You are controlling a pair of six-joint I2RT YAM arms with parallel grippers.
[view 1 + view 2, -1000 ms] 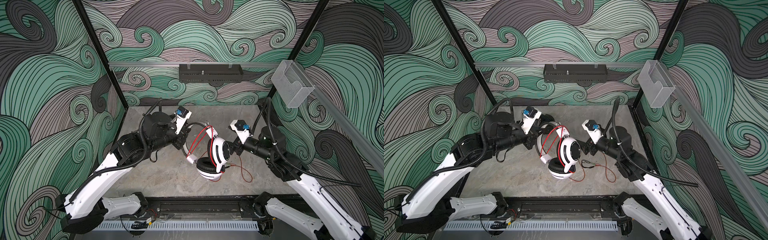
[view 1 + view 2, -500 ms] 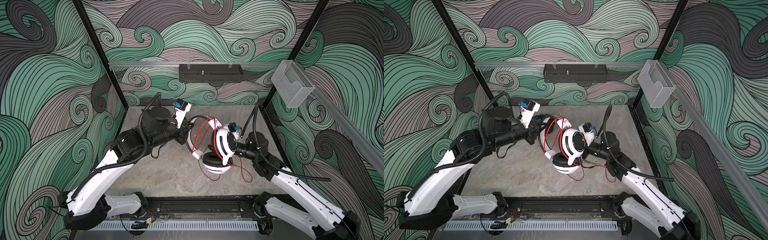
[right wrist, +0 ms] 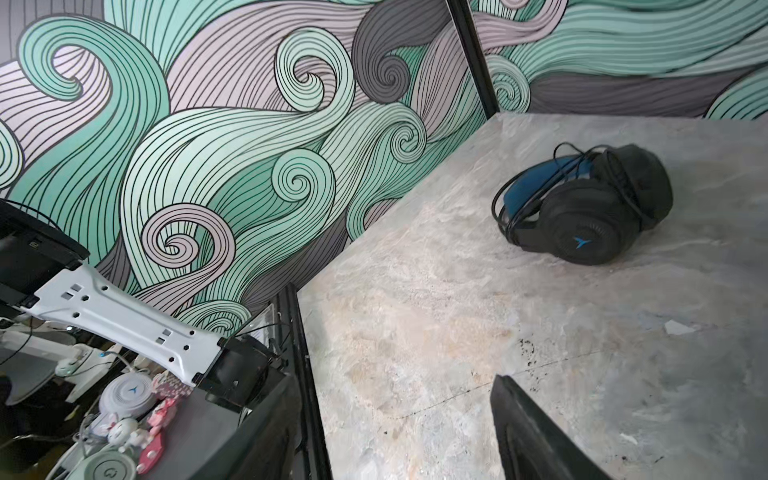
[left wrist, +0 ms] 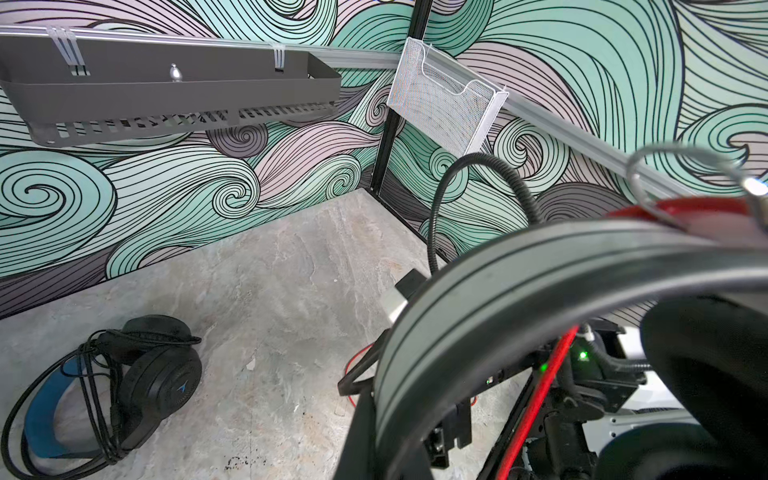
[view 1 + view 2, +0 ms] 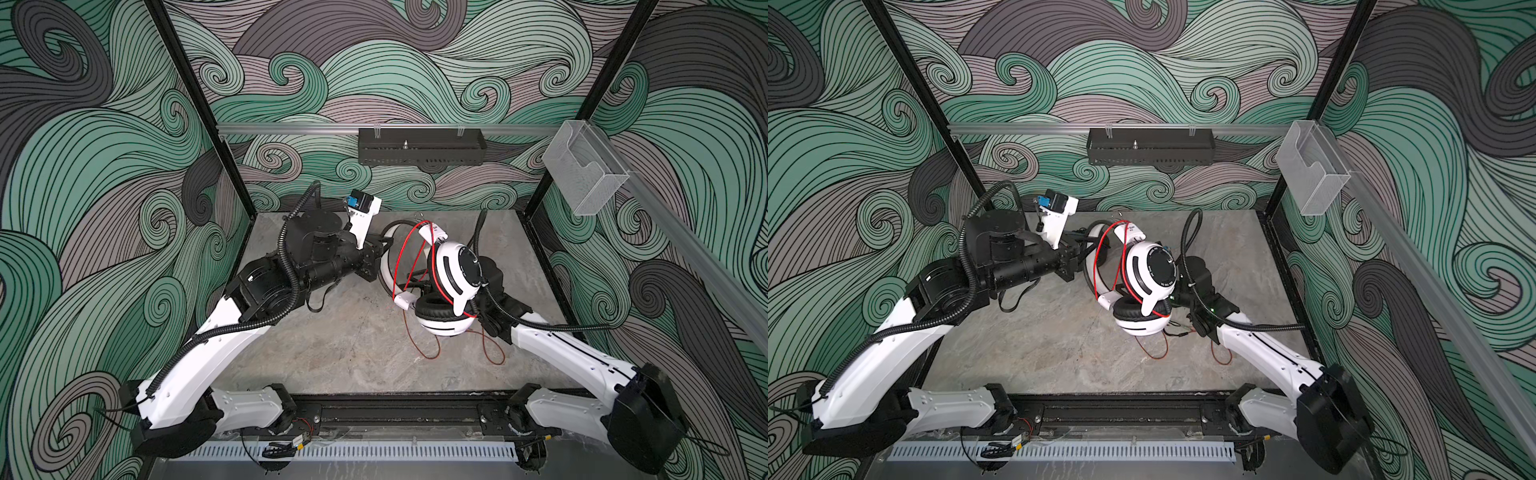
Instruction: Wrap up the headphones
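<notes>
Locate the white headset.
In both top views the white headset sits near the middle, its headband gripped by the left pincer, its red cable trailing onto the table in front.

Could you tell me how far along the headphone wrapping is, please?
Done: the black headset lies on the table with the black cable wound around it. In hand: the left gripper holds the white headset by its headband, a few red cable turns on it. Left: winding the rest, lying on the table.
</notes>
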